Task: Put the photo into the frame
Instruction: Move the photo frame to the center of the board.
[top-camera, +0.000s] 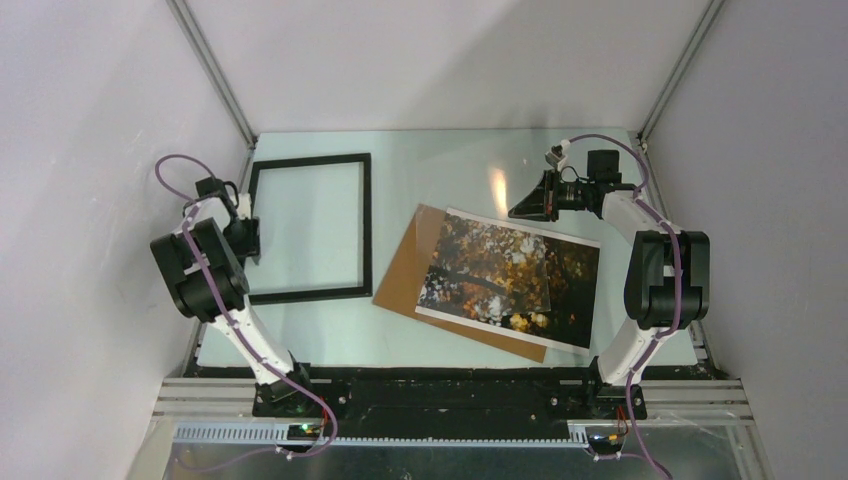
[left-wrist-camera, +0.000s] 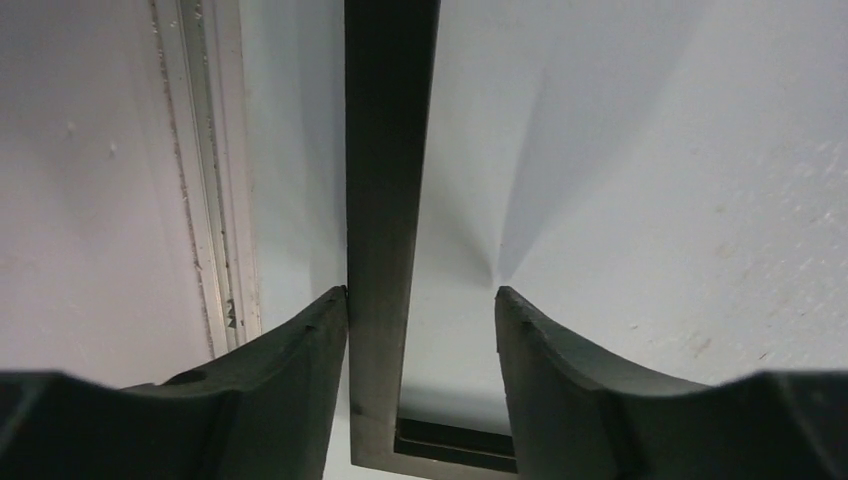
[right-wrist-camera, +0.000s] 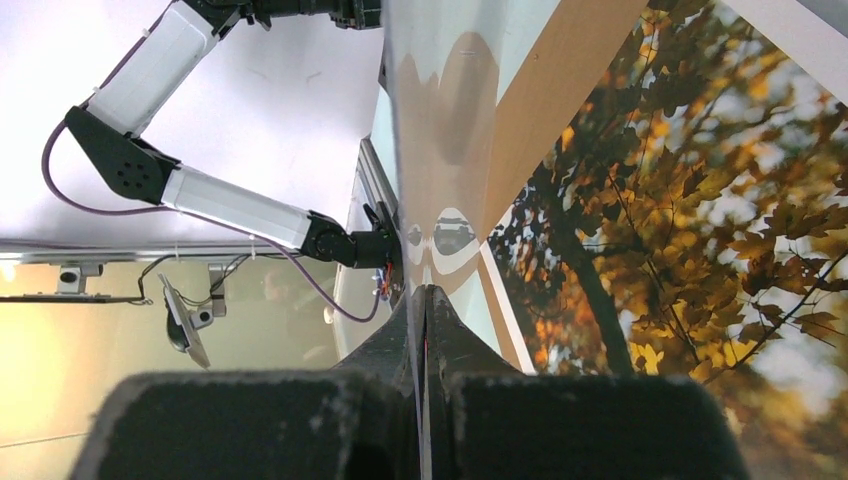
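I see white links and black joints on my left arm and right arm, a purple cable along each, and curved black fingers on the left claw.

The frame, thin, black and rectangular, is laid flat at the left of the table. A clear pane is pinched at one edge by the right pincer and tilted over the photo, a glossy print of dark trees with orange leaves, laid face up and askew on a brown board.
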